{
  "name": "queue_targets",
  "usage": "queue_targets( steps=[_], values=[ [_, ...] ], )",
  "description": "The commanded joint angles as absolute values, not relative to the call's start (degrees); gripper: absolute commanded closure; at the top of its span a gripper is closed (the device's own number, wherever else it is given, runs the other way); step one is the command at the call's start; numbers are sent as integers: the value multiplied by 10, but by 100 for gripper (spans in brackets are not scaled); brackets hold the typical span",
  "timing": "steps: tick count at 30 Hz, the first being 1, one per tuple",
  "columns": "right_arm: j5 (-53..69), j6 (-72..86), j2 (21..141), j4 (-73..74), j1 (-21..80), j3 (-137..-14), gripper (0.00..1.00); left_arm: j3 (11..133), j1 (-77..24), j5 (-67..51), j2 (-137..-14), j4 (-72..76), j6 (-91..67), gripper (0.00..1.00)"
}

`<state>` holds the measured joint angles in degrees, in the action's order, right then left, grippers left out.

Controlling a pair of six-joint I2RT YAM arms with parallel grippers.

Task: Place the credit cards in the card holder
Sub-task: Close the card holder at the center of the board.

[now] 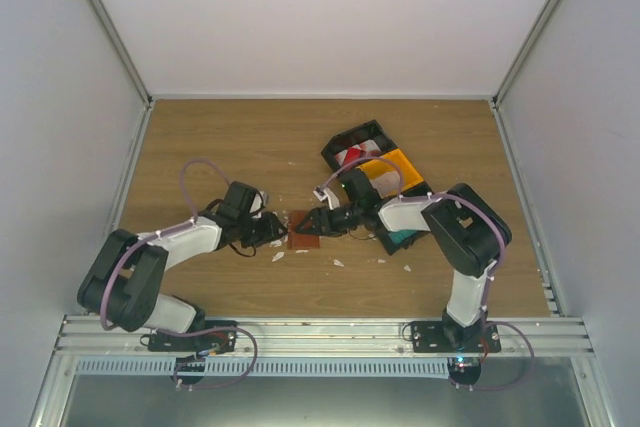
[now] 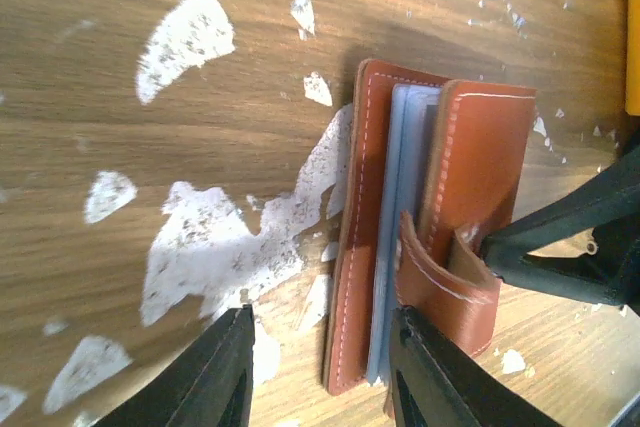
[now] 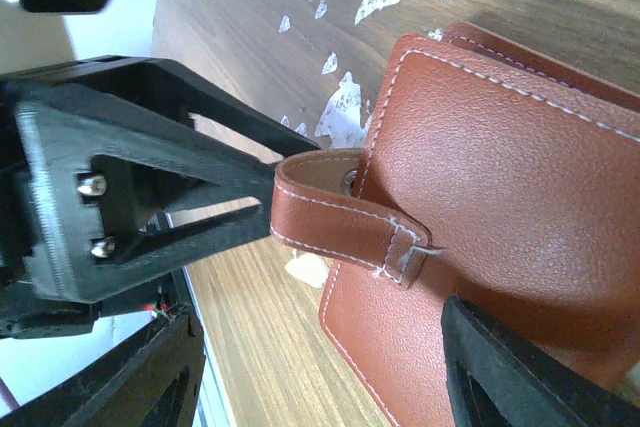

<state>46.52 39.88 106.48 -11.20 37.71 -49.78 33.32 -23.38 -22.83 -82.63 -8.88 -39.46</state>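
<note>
Nearest you, both arms reach in to meet at mid-surface (image 1: 200,137), so there is little room between them. Your left pincer (image 2: 325,332) stands partly open, with its fingers either side of the wallet's (image 2: 480,157) near end and nothing held. Your right pincer (image 3: 320,317) is spread wide over the leather cover, also holding nothing.

The wallet lies flat, reddish-brown with white stitching. It is folded almost shut, with pale blue pockets showing edge-on between the flaps. Its snap tab (image 2: 445,292) is undone and curls upward.

White scraps (image 1: 278,256) dot the wood around it. Bare wood runs left and far to the walls.

Farther right, the bins (image 1: 372,131) crowd in. One holds a red-and-white card (image 1: 355,155), and a teal card (image 1: 405,237) shows under your right arm.
</note>
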Motion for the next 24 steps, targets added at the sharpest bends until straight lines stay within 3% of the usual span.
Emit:
queue_targets(
  steps=[1,12,24],
  values=[
    [446,391,1098,-69,381,-520,34,324,-233,-176,-775,-106,-395,59],
    [383,375,1104,-3,381,-544,38,311,-233,-246,-754,-39,-386,53],
    [401,358,1079,-4,381,-554,43,361,-234,-299,-878,-29,-341,48]
  ],
)
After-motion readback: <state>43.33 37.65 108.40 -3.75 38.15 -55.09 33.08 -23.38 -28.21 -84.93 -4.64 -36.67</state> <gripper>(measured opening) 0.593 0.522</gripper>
